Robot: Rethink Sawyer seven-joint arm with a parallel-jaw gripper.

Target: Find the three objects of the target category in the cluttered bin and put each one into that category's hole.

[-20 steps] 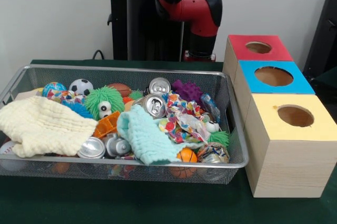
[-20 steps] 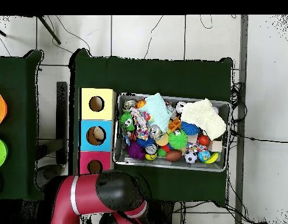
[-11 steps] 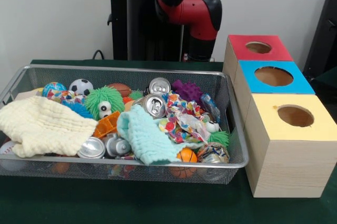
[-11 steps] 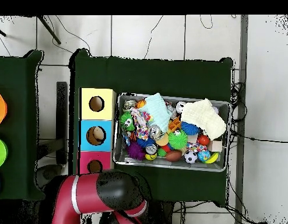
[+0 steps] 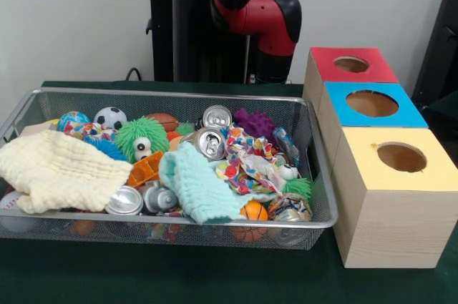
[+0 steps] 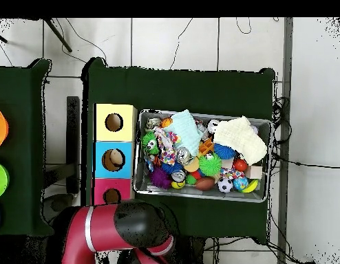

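A wire mesh bin (image 5: 179, 94) holds a heap of mixed objects. Among them are silver drink cans (image 5: 210, 142), one more can (image 5: 216, 115) behind and another (image 5: 124, 201) at the front. A soccer ball (image 5: 109, 117), a small orange basketball (image 5: 253, 210) and a brown football (image 5: 164, 119) lie among them. A pale yellow cloth (image 5: 61, 169) and a teal cloth (image 5: 197, 186) cover part of the pile. Beside the bin stand a red box (image 5: 329, 57), a blue box (image 5: 401, 114) and a yellow box (image 5: 372, 168), each with a round hole on top. The red arm (image 5: 261, 11) is folded up behind the bin; its gripper does not show.
A green fuzzy toy (image 5: 141, 138), a purple spiky toy (image 5: 254, 122) and patterned wrappers fill the bin's middle. Seen from above, the bin (image 6: 200, 198) sits on the green table with the three boxes (image 6: 102, 159) along its left side and the arm (image 6: 118, 234) below.
The arm's upper links have shifted slightly behind the bin. Nothing in the bin has moved.
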